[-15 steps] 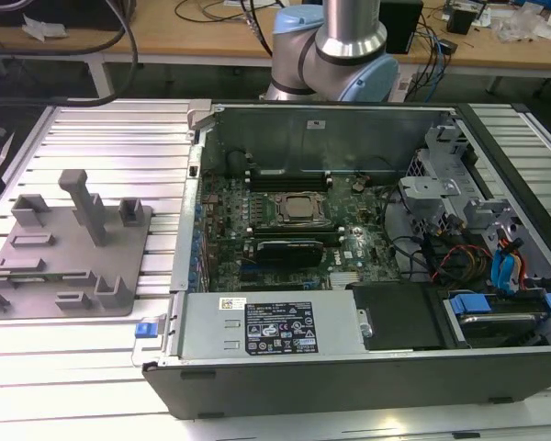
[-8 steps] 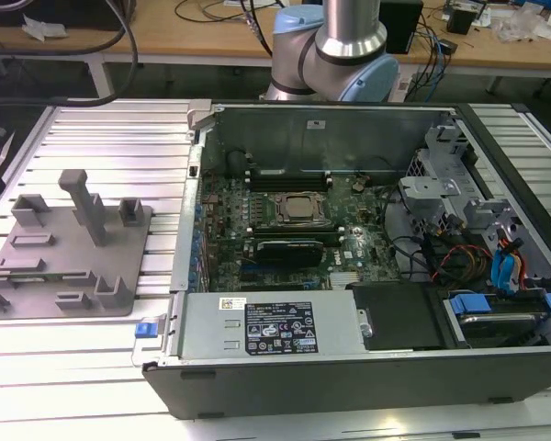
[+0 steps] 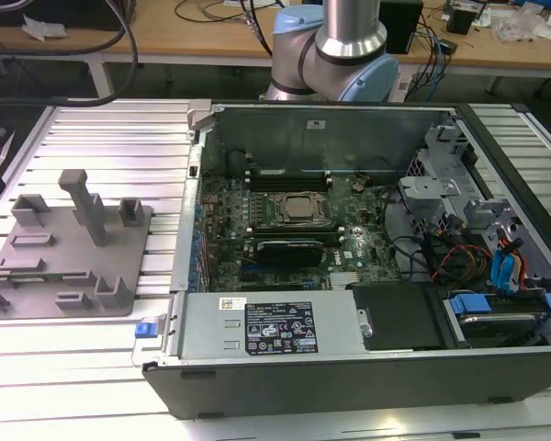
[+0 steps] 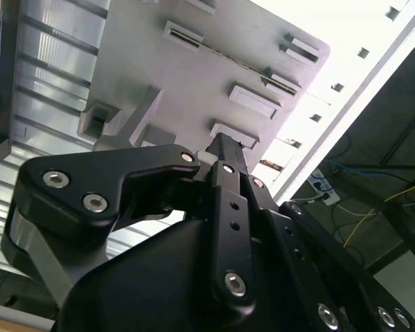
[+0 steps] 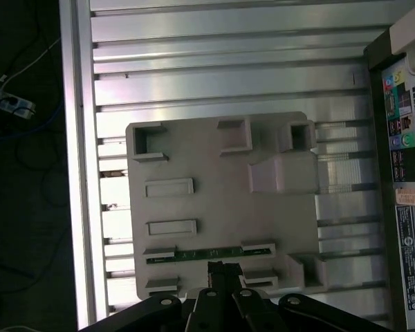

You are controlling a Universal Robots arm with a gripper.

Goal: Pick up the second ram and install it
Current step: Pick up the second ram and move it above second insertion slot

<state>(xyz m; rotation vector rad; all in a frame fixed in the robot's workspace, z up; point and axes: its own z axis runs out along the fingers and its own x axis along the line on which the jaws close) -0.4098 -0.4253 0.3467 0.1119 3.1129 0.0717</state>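
Observation:
The second ram (image 5: 206, 255) is a thin green stick lying on edge between low blocks on the grey fixture plate (image 5: 214, 194). In the second wrist view the second ram (image 4: 229, 61) shows as a thin dark line across the plate (image 4: 187, 97). My gripper (image 5: 222, 268) hangs well above the plate, its black fingertips (image 5: 216, 271) together over the middle of the stick and apart from it. Nothing is between them. The same gripper (image 4: 225, 146) points down at the plate in the second wrist view. The plate (image 3: 69, 276) lies at the exterior view's left.
The open computer case (image 3: 349, 367) stands beside the plate, with the silver processor (image 3: 298, 209) and long black slots (image 3: 289, 241) on its motherboard. A tall grey post (image 3: 84, 204) rises from the plate. Ribbed aluminium table (image 5: 228, 83) surrounds it, and the table edge (image 5: 76, 173) is close.

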